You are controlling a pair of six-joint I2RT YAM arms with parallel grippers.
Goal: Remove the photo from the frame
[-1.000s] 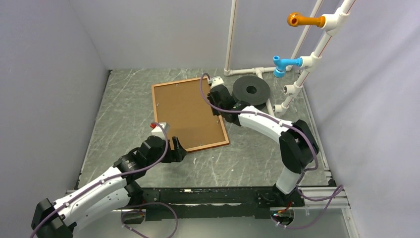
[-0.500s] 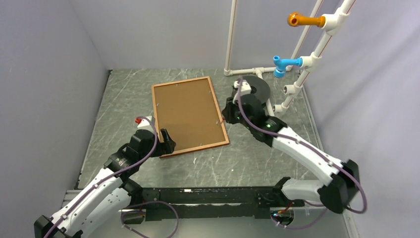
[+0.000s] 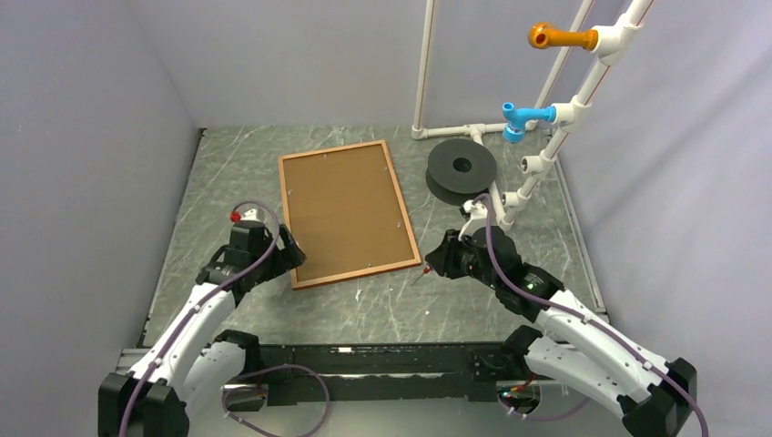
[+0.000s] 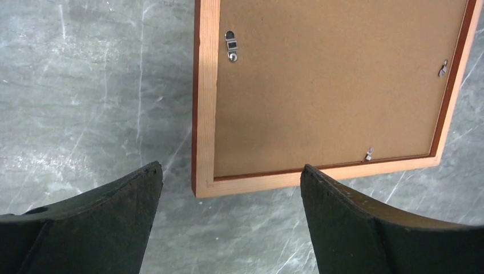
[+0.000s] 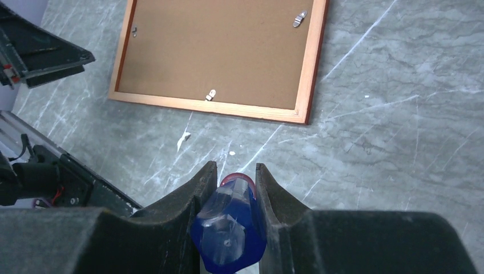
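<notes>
Right claw (image 5: pixel 235 167): nearest the arm bases, closed on a blue-handled tool (image 5: pixel 231 222) with a red collar; it hangs above bare desk (image 5: pixel 399 142), near the frame's near right corner but apart from it.
Left claw (image 4: pixel 229 171): jaws spread wide and holding nothing, just short of the frame's near left corner.
Frame (image 4: pixel 205 85): reddish-brown wooden rails, lying flat and face down on the desk, slightly skewed to the desk edge.
Backing panel (image 4: pixel 331 85): plain brown fibreboard seated inside the rails and covering the whole opening.
Clips (image 4: pixel 370 153): small metal tabs at the panel's edge; they lie over the panel.
Photo: not visible; judged to lie beneath the backing panel, so the panel must come off first.
Step in hand: judged to be freeing the clips. Bring the tool tip low against one tab and push it sideways towards the rail, while the empty claw steadies a corner so the frame does not slide.
Far end: black disc (image 3: pixel 462 167) and white pipe stand (image 3: pixel 546 146), well apart from the work.
Writing: none legible on any surface.
</notes>
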